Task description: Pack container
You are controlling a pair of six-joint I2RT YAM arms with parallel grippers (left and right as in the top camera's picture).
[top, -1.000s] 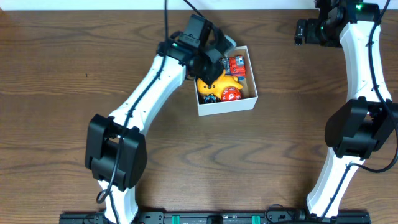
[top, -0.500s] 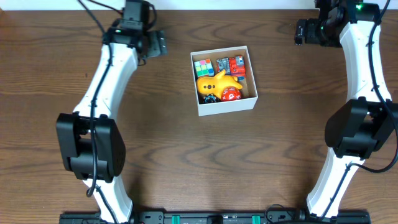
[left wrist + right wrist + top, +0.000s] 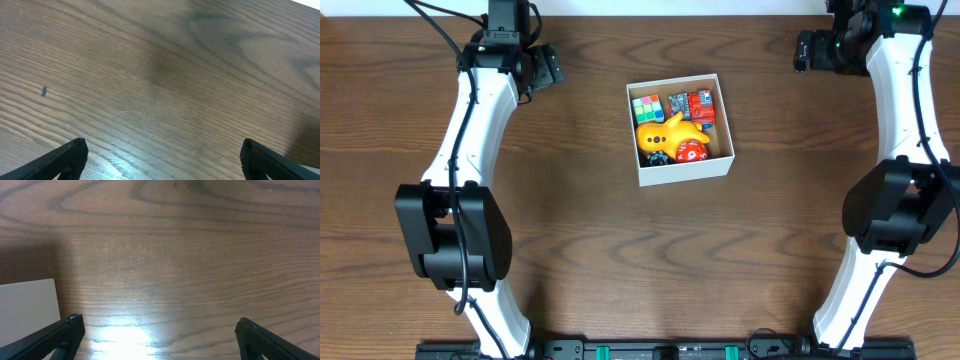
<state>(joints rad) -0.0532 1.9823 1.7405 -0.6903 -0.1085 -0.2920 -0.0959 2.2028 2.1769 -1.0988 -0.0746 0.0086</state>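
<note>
Box (image 3: 685,168) packed with toys (image 3: 670,132); I hold left gripper (image 3: 162,145) and right gripper (image 3: 157,321) wide, empty (well clear), avoiding nudges.

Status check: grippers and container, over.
Left gripper open, empty. Right gripper open, empty. Container holds toys, grippers well clear. Nothing in the way.

Dark brown woodgrain tabletop (image 3: 620,270) is seen, glare spots and all. The white container (image 3: 685,169) is parked flat on it, toward the far middle.
</note>
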